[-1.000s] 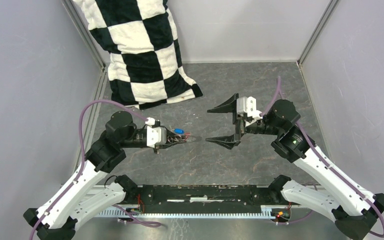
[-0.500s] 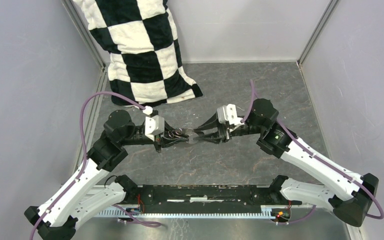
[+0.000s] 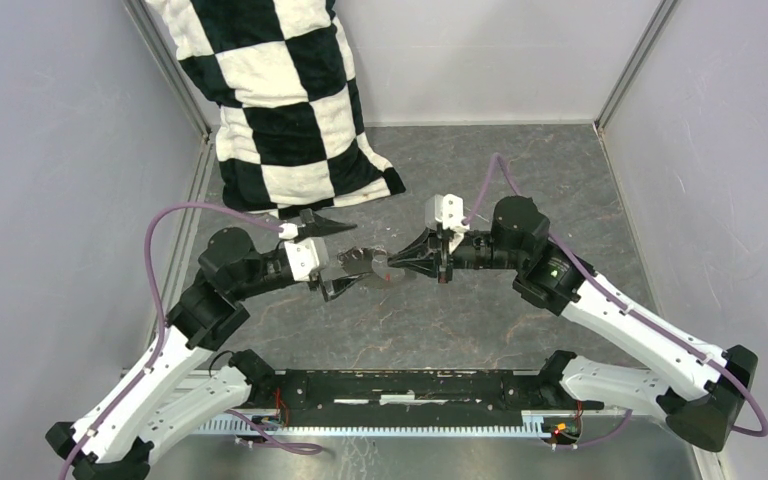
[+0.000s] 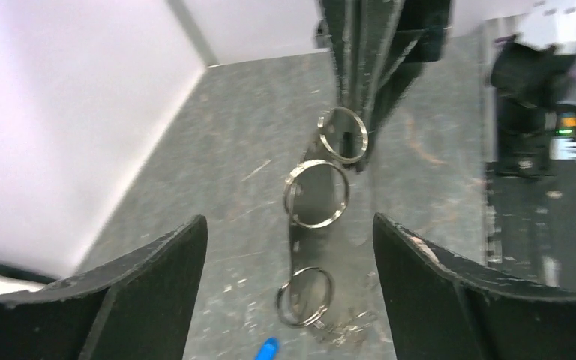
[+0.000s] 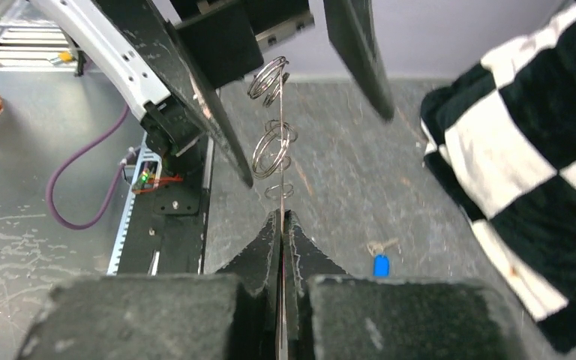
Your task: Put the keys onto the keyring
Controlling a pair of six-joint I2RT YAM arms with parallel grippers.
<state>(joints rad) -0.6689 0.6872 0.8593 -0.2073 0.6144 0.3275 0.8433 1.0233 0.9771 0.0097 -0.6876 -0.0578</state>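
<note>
Blue key (image 5: 380, 265) shows only from wrists; right pincer (image 5: 281, 216) pinches keyring (image 5: 273, 148), left pincer (image 4: 286, 223) spread.

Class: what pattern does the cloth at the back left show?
Black-and-white checks on the cloth, clearest in the top view.

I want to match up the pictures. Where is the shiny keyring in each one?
Top external: the keyring is in the middle of the picture, at the tip of the right gripper.
Left wrist: the keyring is in the centre, with its shiny loops in a line from the bottom upward.
Right wrist: the keyring is in the upper middle, above the fingertips.
Shared landmark: the right gripper, shut on the keyring in every view.
</note>
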